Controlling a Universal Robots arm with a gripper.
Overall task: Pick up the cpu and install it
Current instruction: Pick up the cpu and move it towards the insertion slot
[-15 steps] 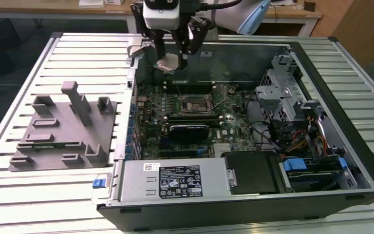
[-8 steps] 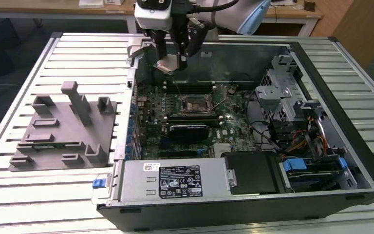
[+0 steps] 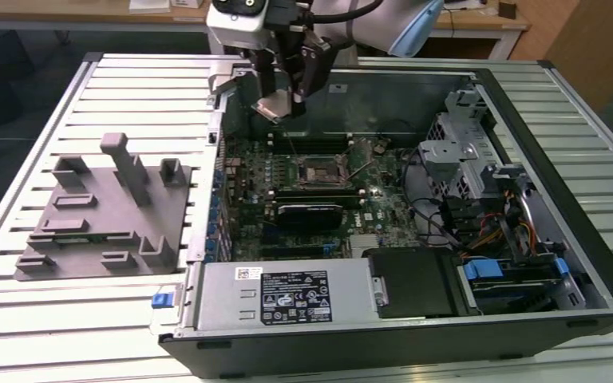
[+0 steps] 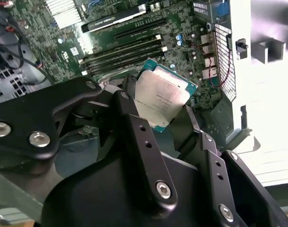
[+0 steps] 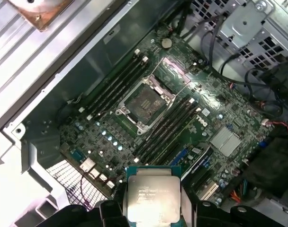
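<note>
Gripper (image 4: 157, 105) clamps the cpu (image 4: 164, 93) above the case (image 3: 392, 84).
We want it level and squared to the socket (image 5: 146, 101).

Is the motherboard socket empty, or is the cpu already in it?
Empty. In the first wrist view the socket shows a bare dark centre, while the cpu is clamped in the gripper, clear of it.

The flat square cpu (image 5: 152, 197) has a smooth, satin silvery metal top; the black gripper (image 4: 159, 105) looks matt.
</note>
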